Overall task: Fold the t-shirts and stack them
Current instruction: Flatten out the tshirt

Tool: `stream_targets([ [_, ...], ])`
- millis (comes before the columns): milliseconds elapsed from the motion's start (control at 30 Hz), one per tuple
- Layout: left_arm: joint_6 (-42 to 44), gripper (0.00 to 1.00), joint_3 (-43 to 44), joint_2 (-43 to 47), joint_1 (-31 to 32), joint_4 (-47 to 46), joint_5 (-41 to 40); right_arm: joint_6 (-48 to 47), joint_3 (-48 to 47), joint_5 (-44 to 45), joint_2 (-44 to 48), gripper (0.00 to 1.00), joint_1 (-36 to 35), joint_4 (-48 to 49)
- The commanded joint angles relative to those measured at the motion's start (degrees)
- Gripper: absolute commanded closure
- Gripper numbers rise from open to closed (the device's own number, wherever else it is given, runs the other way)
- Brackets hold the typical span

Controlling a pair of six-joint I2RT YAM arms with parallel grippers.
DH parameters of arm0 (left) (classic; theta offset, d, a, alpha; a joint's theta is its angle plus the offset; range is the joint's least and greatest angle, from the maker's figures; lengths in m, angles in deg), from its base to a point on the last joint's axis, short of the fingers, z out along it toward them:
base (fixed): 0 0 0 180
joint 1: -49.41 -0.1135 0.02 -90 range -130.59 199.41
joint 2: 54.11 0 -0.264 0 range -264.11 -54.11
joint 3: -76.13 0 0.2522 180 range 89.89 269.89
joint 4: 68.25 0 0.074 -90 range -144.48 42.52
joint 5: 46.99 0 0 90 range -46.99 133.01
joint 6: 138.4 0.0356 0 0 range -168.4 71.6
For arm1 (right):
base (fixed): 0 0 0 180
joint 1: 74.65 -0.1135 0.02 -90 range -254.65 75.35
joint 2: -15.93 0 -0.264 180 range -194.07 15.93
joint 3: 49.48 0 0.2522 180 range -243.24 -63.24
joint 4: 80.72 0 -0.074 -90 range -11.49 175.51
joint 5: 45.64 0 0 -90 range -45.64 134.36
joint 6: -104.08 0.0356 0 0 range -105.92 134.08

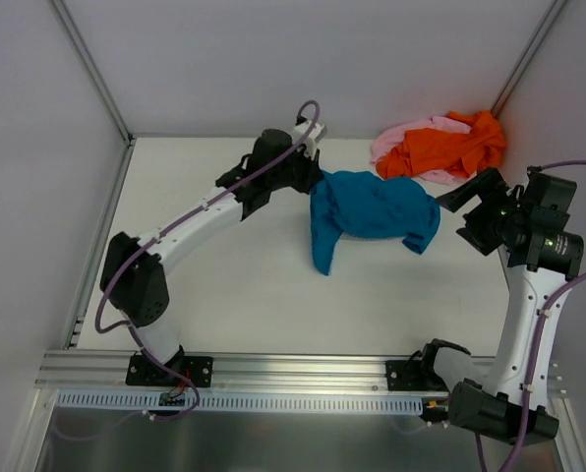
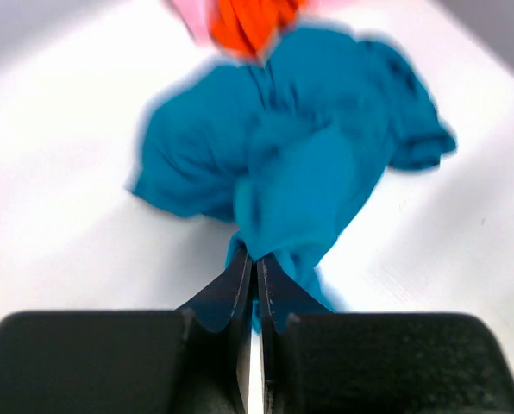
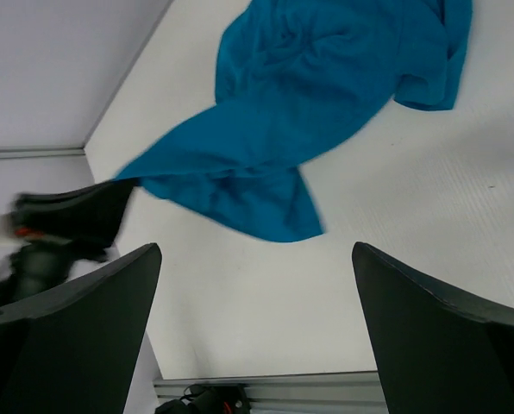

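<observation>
- The crumpled teal-blue cotton t-shirt (image 1: 372,208) sits mid-table, a bit right of centre on the matte white tabletop (image 1: 234,295). The main bunch runs roughly left to right. One narrower tail of cloth trails off its left end toward the near edge.
- It's soft and wrinkly with lots of folds, nowhere near flat. Can't make out the neck tag from any view.
- The left gripper (image 1: 318,183) is clamped on the shirt's far-left edge. In the wrist view the black fingers (image 2: 240,289) are pressed together with a pinch of teal fabric between them.
- The right gripper (image 1: 457,216) is spread wide with nothing in it, just beside the shirt's right edge.
- The bright orange t-shirt (image 1: 448,147) is heaped on top of the pale pink t-shirt (image 1: 403,138) in the far right corner, both rumpled. The orange one's near edge is close to the teal shirt.
</observation>
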Motion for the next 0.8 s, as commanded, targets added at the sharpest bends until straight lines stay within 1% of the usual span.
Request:
stream_targets([
  [0,7.47,1.0,6.12,9.45,-1.95,6.85,-3.15,-5.14,3.64,4.98,0.78,0.01,-1.0,-0.2],
  [100,11.68,1.0,8.05,12.35,-3.54,11.43,-3.85,-7.96,6.27,8.23,-0.44,0.01,-2.66,-0.37],
  [200,13.27,1.0,8.24,14.99,-4.68,15.38,-4.47,-8.23,9.87,8.68,-2.02,0.01,-3.11,1.29],
  [333,13.89,1.0,4.2,18.69,-5.65,17.5,-5.26,-5.25,13.39,7.63,-3.26,0.0,-3.46,6.2],
  [433,13.72,1.0,1.3,20.62,-5.74,18.47,-6.14,-3.83,14.19,7.19,-4.05,0.0,-3.72,8.24],
  [467,13.37,0.94,0.86,21.24,-5.74,19.08,-6.75,-3.74,14.11,7.19,-4.31,0.01,-3.81,8.5],
  [500,12.5,0.39,0.33,21.59,-5.74,19.17,-8.06,-3.66,14.11,7.19,-4.4,0.0,-3.81,8.76],
  [533,11.96,0.12,-1.24,22.12,-5.74,18.82,-8.6,-3.66,13.85,7.1,-4.75,0.0,-3.9,8.94],
  [567,11.61,0.01,-2.22,22.47,-5.65,18.56,-10.25,-3.66,13.76,7.01,-5.02,0.01,-3.99,8.94],
  [667,10.99,0.01,-5.21,24.23,-5.74,17.06,-11.85,-3.74,13.32,6.92,-5.63,0.01,-4.25,9.12],
  [767,9.94,0.01,-7.49,24.32,-5.74,17.5,-12.64,-3.83,12.88,6.83,-5.99,0.0,-4.51,9.03],
])
